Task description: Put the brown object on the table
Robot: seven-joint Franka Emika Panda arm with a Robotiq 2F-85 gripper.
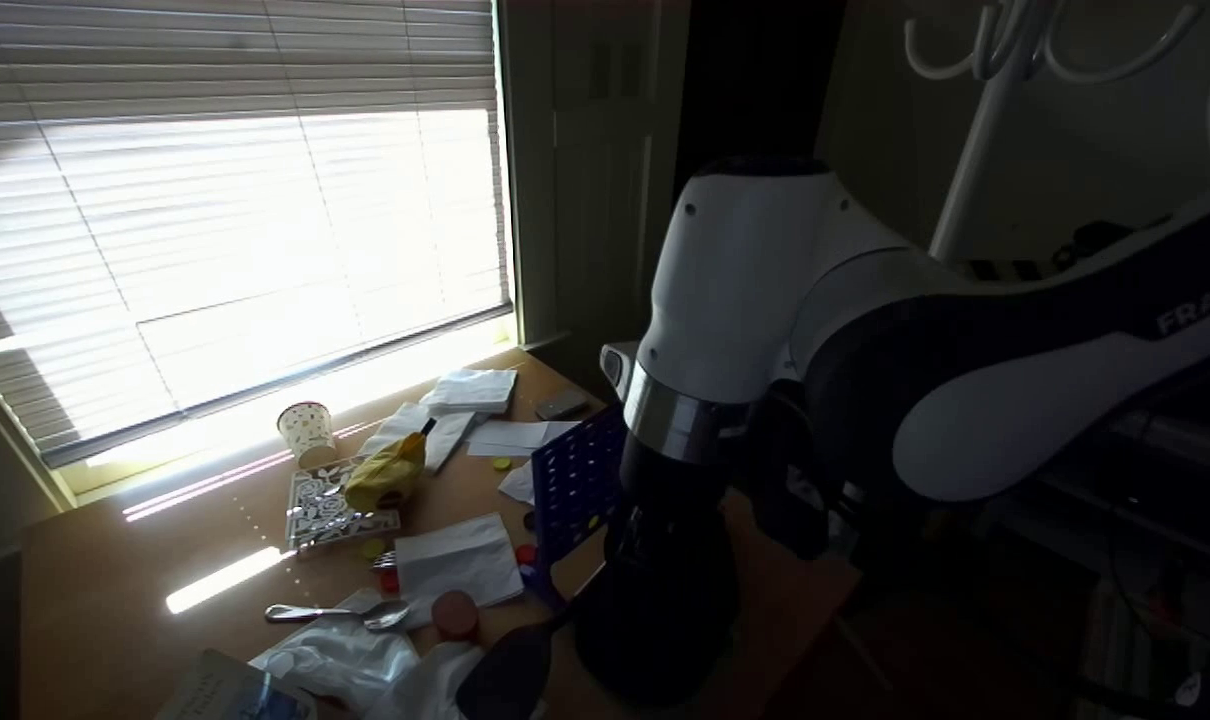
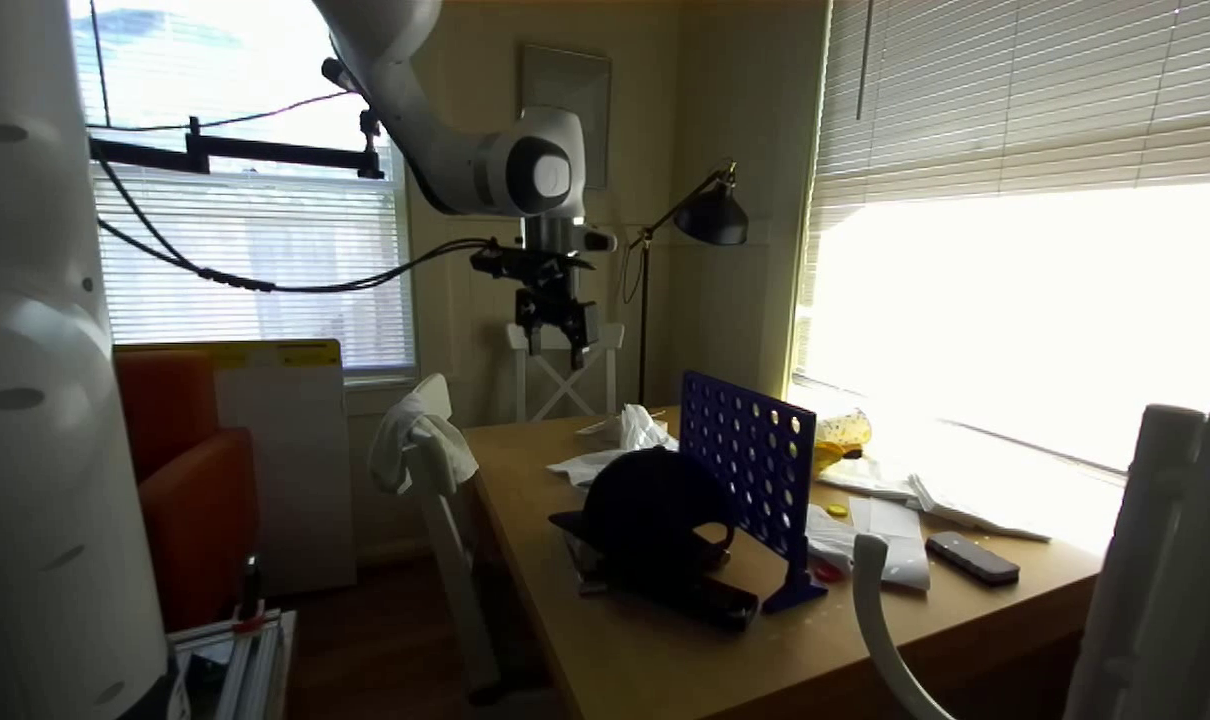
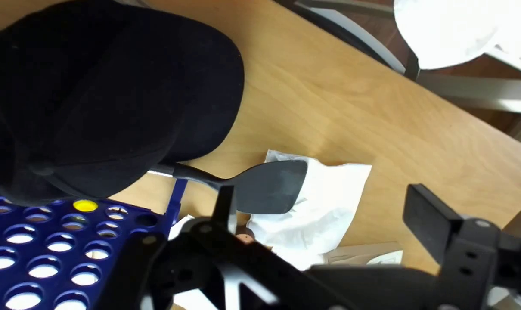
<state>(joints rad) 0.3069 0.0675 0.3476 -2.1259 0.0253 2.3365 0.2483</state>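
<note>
The gripper [image 3: 323, 206] gapes wide, holding nothing. At eight o'clock in the wrist view, a blue rack [image 3: 65, 261] has a yellow disc [image 3: 85, 205] in one hole; the table [image 3: 351, 107] lies beneath. Farther off, toward nine in an exterior view, stands a paper cup [image 1: 307, 437], inside unclear. The brown object I cannot identify.

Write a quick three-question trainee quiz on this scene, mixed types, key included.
1. True or false: the tool is shut.
2. Multiple choice: the upright grid is A) red, B) blue, C) white.
3. Open: what on the table partly hides the spatula in the wrist view?

Key: 1 false, it is open; 2 B; 3 the dark cap.
</note>
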